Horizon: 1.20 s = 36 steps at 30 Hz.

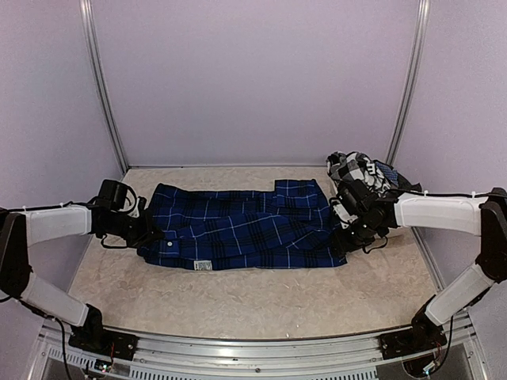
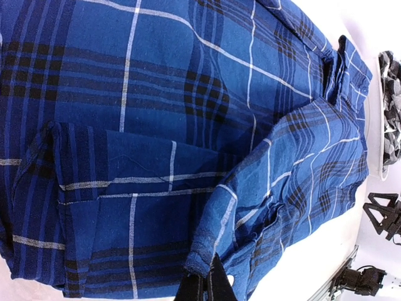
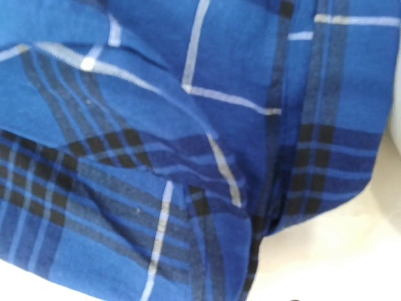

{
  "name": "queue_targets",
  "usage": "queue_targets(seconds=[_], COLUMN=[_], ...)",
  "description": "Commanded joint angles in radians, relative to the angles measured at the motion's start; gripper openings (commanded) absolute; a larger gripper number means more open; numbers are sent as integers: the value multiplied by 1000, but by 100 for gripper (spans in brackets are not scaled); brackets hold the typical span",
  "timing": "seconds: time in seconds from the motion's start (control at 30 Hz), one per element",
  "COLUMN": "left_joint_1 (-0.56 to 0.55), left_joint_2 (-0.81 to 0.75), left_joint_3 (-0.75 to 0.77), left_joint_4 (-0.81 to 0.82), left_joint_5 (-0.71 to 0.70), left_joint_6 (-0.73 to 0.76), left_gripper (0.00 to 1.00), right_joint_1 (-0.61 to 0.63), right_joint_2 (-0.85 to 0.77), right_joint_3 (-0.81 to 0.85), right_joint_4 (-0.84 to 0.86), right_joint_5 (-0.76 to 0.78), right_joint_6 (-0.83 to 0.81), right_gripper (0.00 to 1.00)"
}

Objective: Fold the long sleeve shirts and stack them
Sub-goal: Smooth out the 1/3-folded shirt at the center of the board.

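The left gripper (image 1: pixel 149 231) (image 2: pixel 207 285) has its dark fingers (image 2: pixel 188 290) drawn nearly together on a hem fold of the blue shirt (image 1: pixel 238 226) (image 2: pixel 156 94) at that shirt's left end; the right gripper (image 1: pixel 348 236) sits low at the shirt's right end, its wrist view filled with plaid cloth (image 3: pixel 188 157), and whether its jaws are parted or closed cannot be told; the blue shirt lies spread lengthwise between the two arms on the table (image 1: pixel 238 301), a sleeve folded across it; the black-and-white checked shirt (image 1: pixel 360 169) (image 2: pixel 391 106) lies bunched at the far right, just behind the right arm
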Motion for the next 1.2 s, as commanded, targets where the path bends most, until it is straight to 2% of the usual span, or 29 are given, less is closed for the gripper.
queue_targets(seconds=[0.0,0.27,0.43,0.67,0.9,1.07,1.17], left_joint_1=[18,20,21,21,22,23,24], left_joint_2=[21,121,122,142,143,148,153], left_joint_3=[-14,40,64,66,73,79,82], left_joint_4=[11,48,39,39,3,-9,-15], left_joint_5=[24,3,-83,-119,-195,-213,-219], left_joint_6=[22,44,43,31,37,39,39], left_gripper=[0,0,0,1,7,9,14], right_joint_1=[12,15,15,19,21,32,43], right_joint_2=[-31,-22,-41,-60,69,195,258], right_joint_3=[16,13,13,20,104,186,216], right_joint_4=[-4,8,15,136,301,351,362], right_joint_5=[12,-2,-12,-104,-151,-166,-167], right_joint_6=[-11,-11,-13,-43,-59,-68,-74], right_gripper=[55,56,55,55,53,50,47])
